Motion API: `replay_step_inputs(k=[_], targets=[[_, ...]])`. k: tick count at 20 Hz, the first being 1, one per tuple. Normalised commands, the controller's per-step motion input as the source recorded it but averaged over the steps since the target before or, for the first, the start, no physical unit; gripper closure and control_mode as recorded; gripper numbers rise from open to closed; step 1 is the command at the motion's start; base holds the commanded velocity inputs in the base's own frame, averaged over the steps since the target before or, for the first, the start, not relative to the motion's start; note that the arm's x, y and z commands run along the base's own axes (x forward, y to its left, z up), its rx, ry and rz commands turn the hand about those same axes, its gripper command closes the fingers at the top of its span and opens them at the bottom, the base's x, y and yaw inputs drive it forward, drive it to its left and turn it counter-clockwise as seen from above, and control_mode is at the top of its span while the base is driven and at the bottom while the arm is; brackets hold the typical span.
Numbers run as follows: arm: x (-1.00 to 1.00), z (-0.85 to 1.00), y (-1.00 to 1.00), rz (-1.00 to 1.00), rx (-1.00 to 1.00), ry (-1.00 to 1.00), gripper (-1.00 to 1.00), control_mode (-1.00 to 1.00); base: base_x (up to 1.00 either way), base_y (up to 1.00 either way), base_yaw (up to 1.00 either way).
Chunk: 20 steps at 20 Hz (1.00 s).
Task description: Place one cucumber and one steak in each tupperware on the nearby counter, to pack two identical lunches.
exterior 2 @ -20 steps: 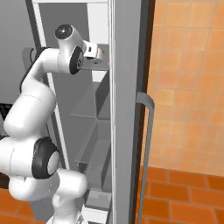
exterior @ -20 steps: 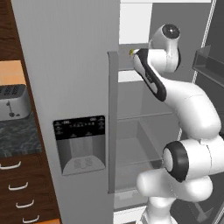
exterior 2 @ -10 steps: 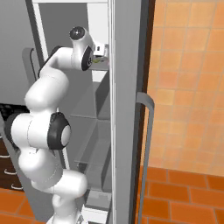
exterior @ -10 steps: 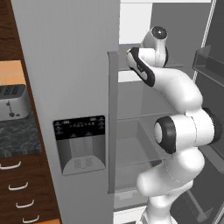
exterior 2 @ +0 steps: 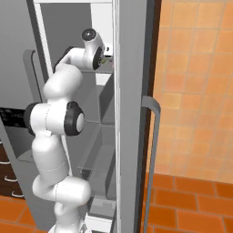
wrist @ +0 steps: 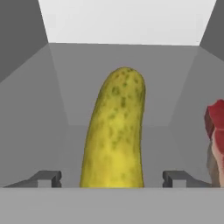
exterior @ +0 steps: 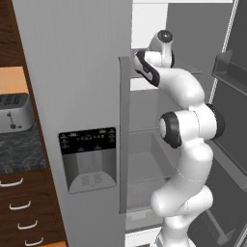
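Right now your arm point(exterior: 185, 120) is reaching up into the open fridge point(exterior: 144, 159), wrist at the upper shelf point(exterior: 188, 71) level in both base views. Gripper point(wrist: 112, 178) sits inside the fridge compartment; in the hand view you can see both dark fingertips point(wrist: 47, 178) standing wide apart, one on each side of the cucumber point(wrist: 116, 129).

Cucumber is the paler yellow-green one, speckled, lying lengthwise along the gripper axis, near end between the tips, far end pointing at the back wall point(wrist: 127, 83). There's a visible gap between each fingertip and the cucumber skin, so jaws are open around it and not clamped on it. You can't tell from these frames whether the pads touch it lower down, as the bottom of the view cuts that off.

Steak point(wrist: 215, 140), the red-pink piece, is just beside the cucumber at the right edge of the hand view, partly cut off by the frame. It's apart from the cucumber, and the fingertip on that side sits between the two.

In the left base view you've got the closed fridge door point(exterior: 77, 106) with the dispenser panel point(exterior: 88, 159), then the silver toaster point(exterior: 14, 112) on the marbled counter point(exterior: 19, 152) over the wood drawers point(exterior: 21, 207) at far left.

In the right base view the open door's edge point(exterior 2: 132, 113) and handle point(exterior 2: 154, 150) stand in front of the orange tiled wall point(exterior 2: 195, 91).
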Motion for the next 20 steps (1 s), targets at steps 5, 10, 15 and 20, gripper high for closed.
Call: replay_step_inputs(k=[5, 10, 15, 20], targets=[[0.02, -0.47, 0.0, 0.11, 0.0, -0.13, 1.0, -1.0, 0.0, 0.0, 0.0], [-0.48, -0.34, 0.03, 0.19, -0.01, -0.23, 1.0, -1.0, 0.0, 0.0, 0.0], [-1.0, 0.79, 0.06, 0.01, -0.03, 0.18, 1.0, -1.0, 0.0, 0.0, 0.0], [-1.0, 0.49, 0.18, 0.0, -0.11, 0.24, 1.0, -1.0, 0.0, 0.0, 0.0]])
